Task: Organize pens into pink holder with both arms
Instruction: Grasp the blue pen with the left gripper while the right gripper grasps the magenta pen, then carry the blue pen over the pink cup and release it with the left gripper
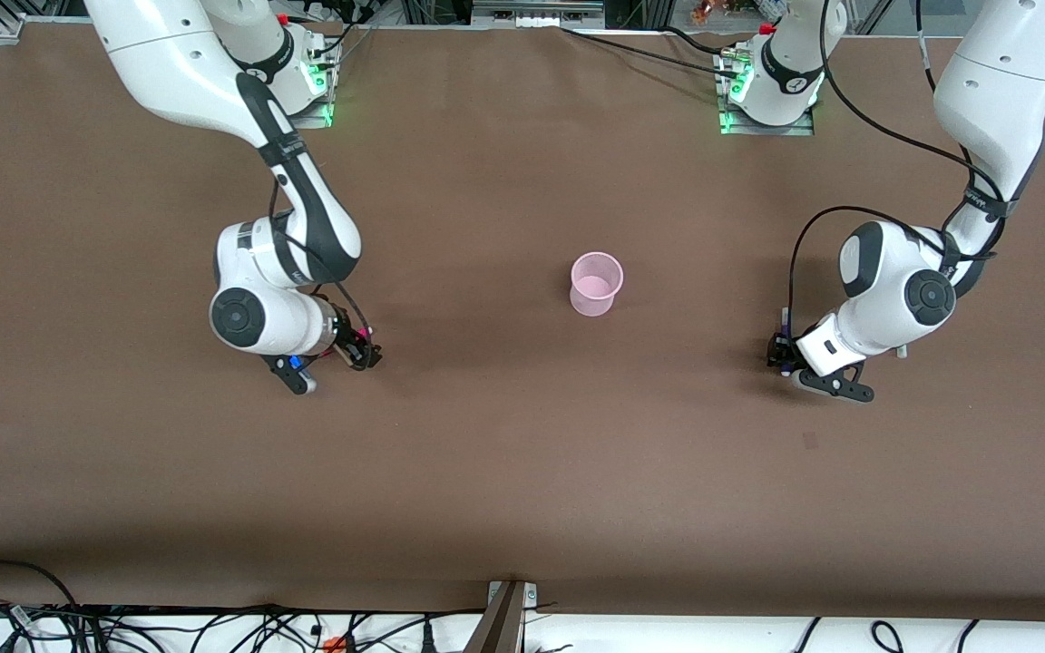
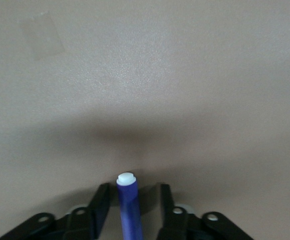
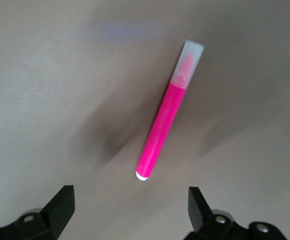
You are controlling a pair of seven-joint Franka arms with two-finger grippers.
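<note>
The pink holder (image 1: 596, 283) stands upright mid-table, and I see no pen in it. My right gripper (image 1: 366, 352) is low over the table toward the right arm's end. It is open wide (image 3: 129, 202) just short of a magenta pen (image 3: 164, 127) that lies flat; a bit of that pen shows in the front view (image 1: 365, 334). My left gripper (image 1: 778, 352) is low toward the left arm's end. Its fingers (image 2: 100, 205) straddle a dark purple pen (image 2: 128, 200) with a gap on each side, so it is open (image 2: 132, 200). The yellow and lime green pens are out of view.
The brown table (image 1: 522, 472) spreads wide around the holder. A small piece of clear tape (image 2: 43, 33) lies on the surface near the left gripper. Cables run along the table edge nearest the front camera (image 1: 214, 626).
</note>
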